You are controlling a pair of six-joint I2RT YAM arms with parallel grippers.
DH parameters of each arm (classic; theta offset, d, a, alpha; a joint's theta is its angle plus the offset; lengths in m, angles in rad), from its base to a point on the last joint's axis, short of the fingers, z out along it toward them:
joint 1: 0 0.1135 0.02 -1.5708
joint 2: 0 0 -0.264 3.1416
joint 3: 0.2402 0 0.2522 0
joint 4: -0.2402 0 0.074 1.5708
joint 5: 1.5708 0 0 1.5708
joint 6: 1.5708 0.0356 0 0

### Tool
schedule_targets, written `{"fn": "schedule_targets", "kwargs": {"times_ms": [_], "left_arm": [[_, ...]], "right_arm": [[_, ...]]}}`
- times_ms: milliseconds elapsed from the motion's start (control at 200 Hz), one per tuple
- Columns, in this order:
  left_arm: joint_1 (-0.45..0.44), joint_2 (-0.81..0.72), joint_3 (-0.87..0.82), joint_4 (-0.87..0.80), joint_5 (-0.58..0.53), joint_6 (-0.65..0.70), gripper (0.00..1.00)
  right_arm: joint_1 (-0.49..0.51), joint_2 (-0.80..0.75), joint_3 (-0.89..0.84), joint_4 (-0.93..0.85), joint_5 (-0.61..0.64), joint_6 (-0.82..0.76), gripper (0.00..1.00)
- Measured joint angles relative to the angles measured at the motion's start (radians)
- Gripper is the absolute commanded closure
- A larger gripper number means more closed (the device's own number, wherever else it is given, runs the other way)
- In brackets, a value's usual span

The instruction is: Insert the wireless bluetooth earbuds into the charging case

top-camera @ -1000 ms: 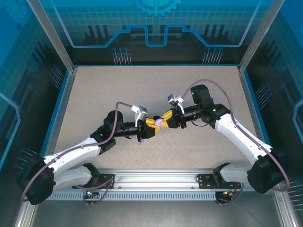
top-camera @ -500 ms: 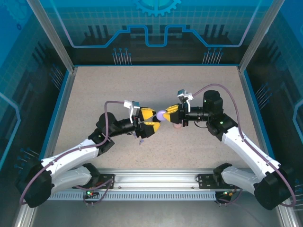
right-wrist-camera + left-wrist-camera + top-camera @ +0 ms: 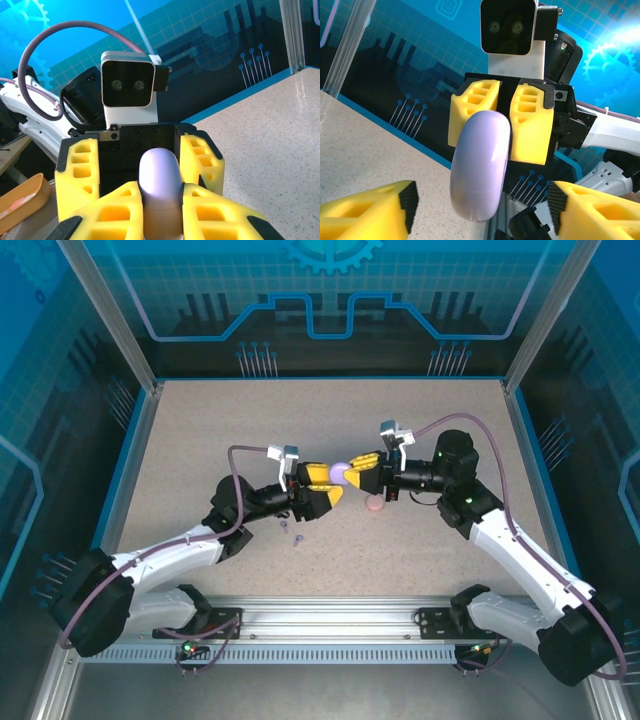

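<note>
Right gripper (image 3: 353, 475) clamped on lilac charging case (image 3: 341, 472); left gripper (image 3: 332, 487) faces it, jaws spread wide, not gripping

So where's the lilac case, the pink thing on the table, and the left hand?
lilac case (image 3: 480, 165), left wrist view, middle of its shell.
pink thing (image 3: 374, 505), top view, its middle.
left hand (image 3: 337, 486), top view, gap between its fingertips.
</note>
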Motion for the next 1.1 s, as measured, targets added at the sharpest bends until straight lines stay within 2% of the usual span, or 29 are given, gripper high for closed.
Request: {"fn": "schedule_targets", "kwargs": {"times_ms": [455, 680, 860, 1016, 1101], "left_arm": [[0.0, 0.029, 0.01, 0.06, 0.026, -0.025, 0.68], [0.005, 0.029, 0.01, 0.063, 0.026, -0.023, 0.76], [0.006, 0.029, 0.01, 0.057, 0.029, -0.021, 0.77], [0.006, 0.007, 0.01, 0.005, 0.031, 0.006, 0.77], [0.006, -0.022, 0.01, -0.051, 0.034, 0.05, 0.77]], "right_arm": [[0.021, 0.006, 0.0, 0.023, 0.008, 0.024, 0.84], [0.024, 0.005, 0.0, 0.043, 0.021, 0.038, 0.82], [0.028, 0.0, 0.0, 0.023, 0.031, 0.031, 0.62], [0.026, -0.039, 0.006, -0.062, 0.068, -0.029, 0.34], [0.023, -0.068, 0.024, -0.143, 0.084, -0.074, 0.24]]}}
